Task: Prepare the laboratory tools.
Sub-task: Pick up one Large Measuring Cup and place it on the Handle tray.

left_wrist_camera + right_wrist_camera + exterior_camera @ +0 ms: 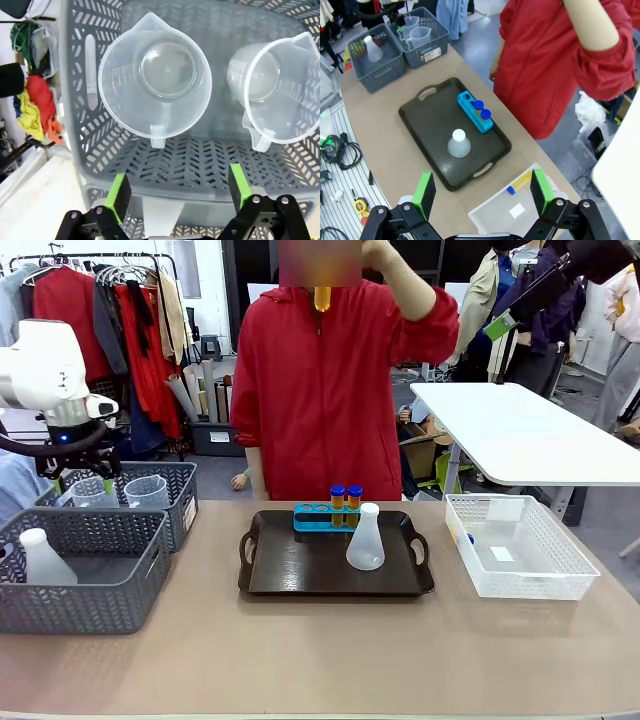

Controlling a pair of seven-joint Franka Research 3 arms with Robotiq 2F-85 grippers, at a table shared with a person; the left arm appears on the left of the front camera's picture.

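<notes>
At the left end of the bench (300, 660), the left gripper (179, 192) hangs with its fingers spread wide and empty, over the edge of the far grey basket (80, 125), where two clear measuring beakers (155, 82) stand upright side by side. The near grey basket (90, 590) holds a conical flask (45, 560). On the dark tray (300, 575) in the middle, a second flask (365, 540) stands just in front of a blue rack (312, 520) carrying two orange tubes (338, 505) with blue caps. The right gripper (482, 190), likewise spread and empty, hovers high over the white mesh basket (492, 207), in which what looks like one more tube (520, 182) lies.
</notes>
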